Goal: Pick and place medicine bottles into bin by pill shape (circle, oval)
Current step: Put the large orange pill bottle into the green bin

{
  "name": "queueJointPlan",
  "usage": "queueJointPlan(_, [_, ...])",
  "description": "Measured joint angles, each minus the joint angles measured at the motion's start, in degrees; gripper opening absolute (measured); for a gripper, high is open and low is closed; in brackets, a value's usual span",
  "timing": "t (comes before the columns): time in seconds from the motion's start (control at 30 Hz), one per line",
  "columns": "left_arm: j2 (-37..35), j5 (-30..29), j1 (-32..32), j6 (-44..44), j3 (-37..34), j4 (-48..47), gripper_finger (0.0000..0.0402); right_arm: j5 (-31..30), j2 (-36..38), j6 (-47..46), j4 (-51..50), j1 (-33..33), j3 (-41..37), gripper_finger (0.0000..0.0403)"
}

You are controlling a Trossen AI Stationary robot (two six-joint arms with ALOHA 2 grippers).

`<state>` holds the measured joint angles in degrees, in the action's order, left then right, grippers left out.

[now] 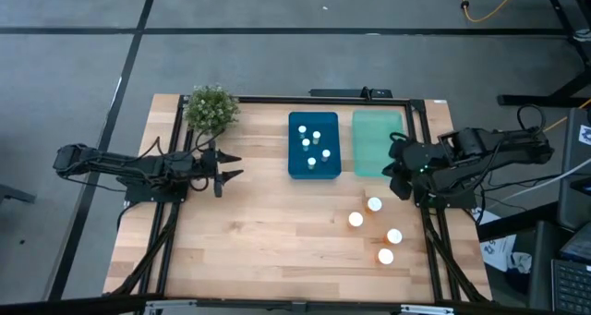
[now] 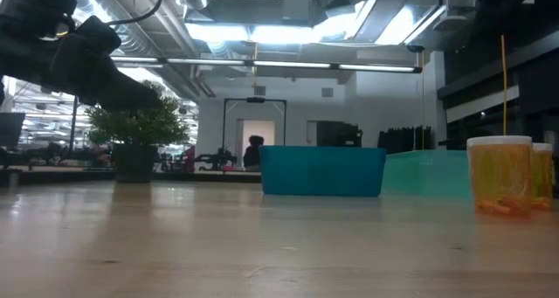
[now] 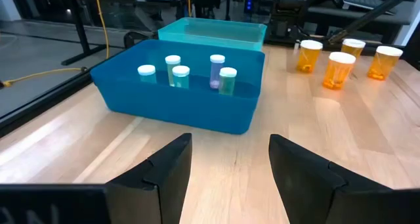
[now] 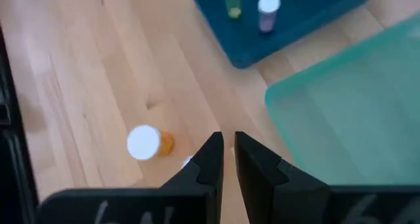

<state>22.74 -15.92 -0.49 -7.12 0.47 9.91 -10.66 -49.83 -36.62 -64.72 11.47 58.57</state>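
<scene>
Five small white-capped bottles stand in the blue bin, also shown in the left wrist view. Four larger amber bottles with white caps stand on the table near the right. They also show in the left wrist view and the low view. My left gripper is open and empty, left of the blue bin, pointing toward it. My right gripper hovers by the near right corner of the green bin. Its fingers are together and empty, above the table beside an amber bottle.
A potted plant stands at the far left of the table. The blue and green bins sit side by side at the far middle. Bare wood lies across the near middle and left of the table.
</scene>
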Motion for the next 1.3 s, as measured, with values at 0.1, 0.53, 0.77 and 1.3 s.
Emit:
queueJointPlan(0.1, [0.0,0.0,0.0,0.0,0.0,0.0,0.0195,0.2,-1.4,4.1,0.1,0.1,0.0,0.0042])
queueJointPlan(0.53, [0.0,0.0,0.0,0.1,0.0,0.0,0.0195,0.4,-4.4,-0.3,0.3,0.0,0.0,0.0042])
queueJointPlan(0.77, [0.0,0.0,0.0,0.1,0.0,0.0,0.0195,0.4,-4.6,0.3,0.8,0.0,0.0,0.0042])
queueJointPlan(1.3, [0.0,0.0,0.0,0.1,0.0,0.0,0.0195,-0.6,-7.5,-2.2,0.6,0.0,0.0,0.0159])
